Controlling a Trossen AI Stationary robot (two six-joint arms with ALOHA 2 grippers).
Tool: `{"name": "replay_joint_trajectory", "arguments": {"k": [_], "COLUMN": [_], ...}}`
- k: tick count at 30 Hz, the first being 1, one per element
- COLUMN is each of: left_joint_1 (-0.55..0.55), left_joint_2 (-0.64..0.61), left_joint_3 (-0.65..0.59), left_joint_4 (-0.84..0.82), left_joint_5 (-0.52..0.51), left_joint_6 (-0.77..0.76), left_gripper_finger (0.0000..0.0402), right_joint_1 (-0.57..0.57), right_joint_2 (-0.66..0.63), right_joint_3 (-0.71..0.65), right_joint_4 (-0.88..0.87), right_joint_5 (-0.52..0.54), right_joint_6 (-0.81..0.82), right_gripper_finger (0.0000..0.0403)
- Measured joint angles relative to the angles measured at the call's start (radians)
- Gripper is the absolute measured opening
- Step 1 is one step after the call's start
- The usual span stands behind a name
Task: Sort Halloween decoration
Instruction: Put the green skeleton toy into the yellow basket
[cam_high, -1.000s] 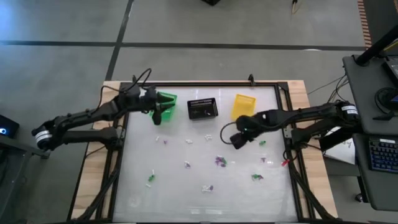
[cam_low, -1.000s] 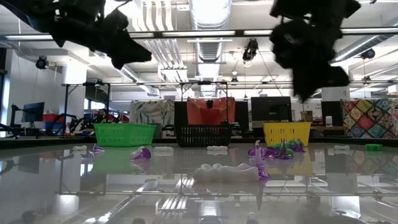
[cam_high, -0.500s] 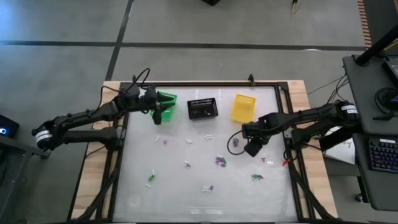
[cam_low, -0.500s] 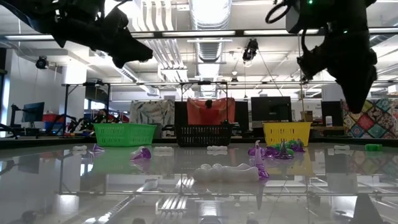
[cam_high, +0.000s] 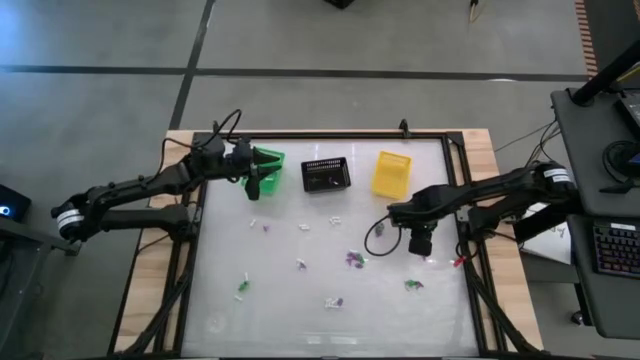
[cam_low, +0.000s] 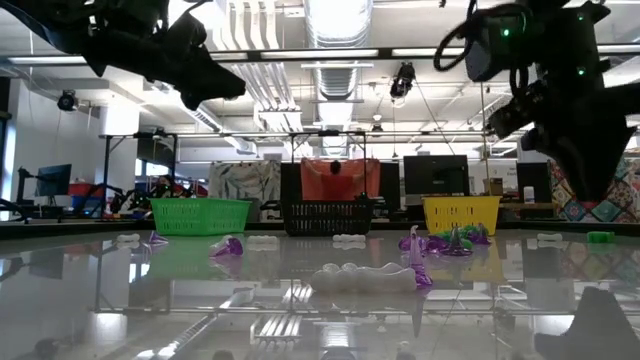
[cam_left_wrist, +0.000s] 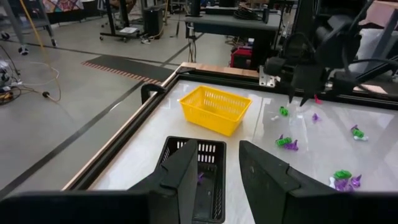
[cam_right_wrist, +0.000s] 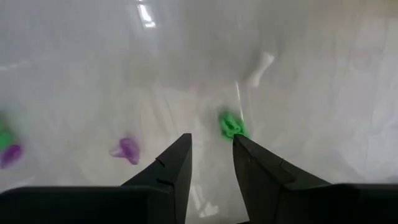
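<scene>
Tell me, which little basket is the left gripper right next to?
The green basket. The left gripper hangs at its edge, while the black basket sits in the middle and the yellow basket is farthest away.

The left claw (cam_left_wrist: 216, 171) hangs with its fingers parted by a green basket (cam_left_wrist: 198, 175). Beyond stands a yellow basket (cam_left_wrist: 214, 110); purple and green trinkets (cam_left_wrist: 285, 142) dot the desk (cam_left_wrist: 298, 162) near the other arm (cam_left_wrist: 311, 68).

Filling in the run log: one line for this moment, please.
left gripper: open, empty, by green basket | right gripper: open, empty, above green trinket | nothing held
</scene>
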Motion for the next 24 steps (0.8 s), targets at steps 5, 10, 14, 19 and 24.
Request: {"name": "replay_joint_trajectory", "arguments": {"k": [5,10,14,19,24], "left_joint_1": [0.0,0.0,0.0,0.0,0.0], "left_joint_2": [0.0,0.0,0.0,0.0,0.0], "left_joint_3": [0.0,0.0,0.0,0.0,0.0], "left_joint_4": [0.0,0.0,0.0,-0.002,-0.002], "left_joint_5": [0.0,-0.001,-0.001,-0.001,-0.001], "left_joint_6": [0.004,0.025,0.026,0.026,0.03], "left_gripper_finger": [0.0102,0.0102,0.0102,0.0102,0.0102], "right_joint_1": [0.0,0.0,0.0,-0.003,-0.005], "right_joint_2": [0.035,0.078,0.099,0.095,0.1], "right_joint_3": [-0.002,-0.006,-0.02,-0.032,-0.055], "right_joint_4": [0.002,-0.015,-0.021,-0.017,-0.006], "right_joint_5": [0.016,0.037,0.037,0.038,0.064], "right_joint_6": [-0.007,-0.036,-0.081,-0.121,-0.121], "right_gripper_finger": [0.0144,0.0183,0.0199,0.0201,0.0201]}}
